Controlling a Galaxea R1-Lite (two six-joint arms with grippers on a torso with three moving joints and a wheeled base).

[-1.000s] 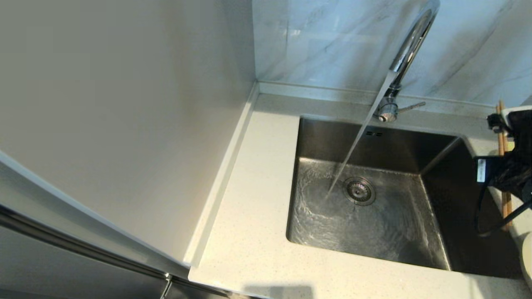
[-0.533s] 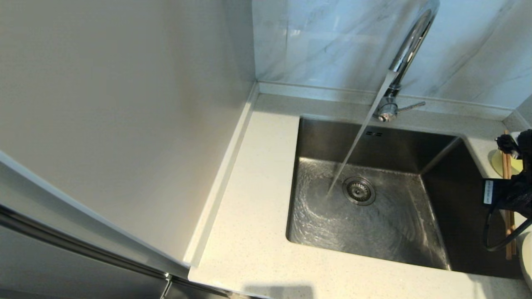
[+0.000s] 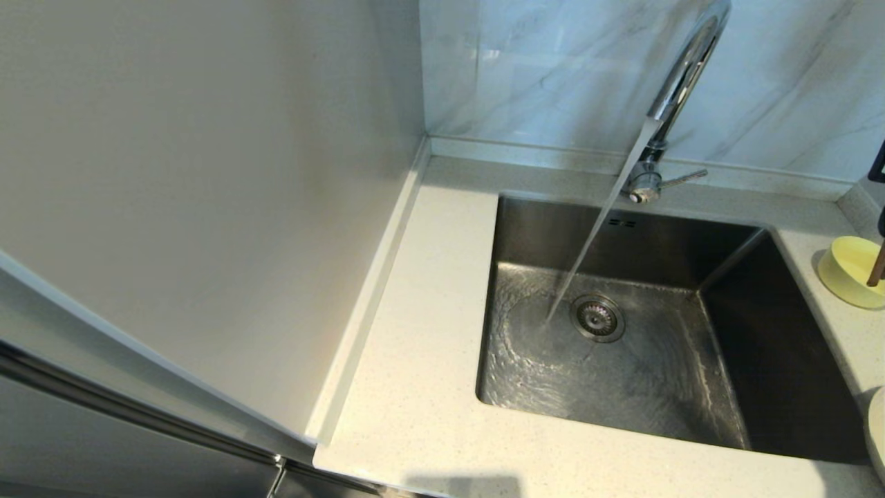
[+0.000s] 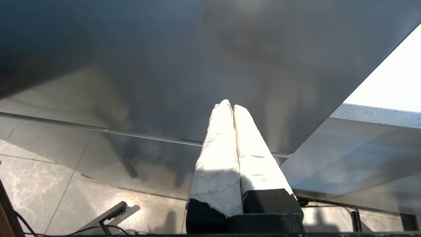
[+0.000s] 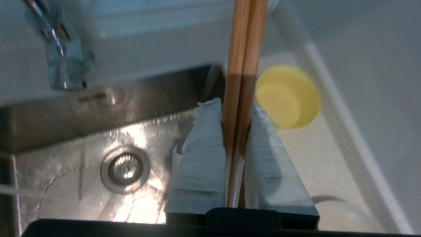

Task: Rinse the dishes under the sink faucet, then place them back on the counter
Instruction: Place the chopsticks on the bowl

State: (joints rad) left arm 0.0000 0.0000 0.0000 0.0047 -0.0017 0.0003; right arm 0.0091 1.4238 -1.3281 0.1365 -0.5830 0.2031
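Observation:
Between the taped fingers of my right gripper (image 5: 235, 106) stands the pair of brown chopsticks (image 5: 245, 49), side by side; the gripper is shut on them above the sink's right rim. In the head view only a chopstick end (image 3: 877, 268) and a dark bit of that arm show at the right edge. The pale yellow bowl (image 3: 852, 271) sits upright on the counter (image 3: 415, 387) right of the sink (image 3: 622, 394). A sliver of the white plate (image 3: 878, 432) shows at the front right. The chrome faucet (image 3: 681, 76) pours a stream into the basin. My left gripper (image 4: 229, 106) is shut and empty, parked low by a cabinet face.
The faucet's lever (image 3: 681, 178) points right at its base. The drain strainer (image 3: 597, 318) lies mid-basin under swirling water. A tall pale panel (image 3: 207, 207) walls off the counter's left side. Marble tiles (image 3: 539, 69) rise behind the raised back edge.
My right arm has risen and drawn right, almost out of the head view, with the chopsticks in it. The yellow bowl is now uncovered. Water keeps running.

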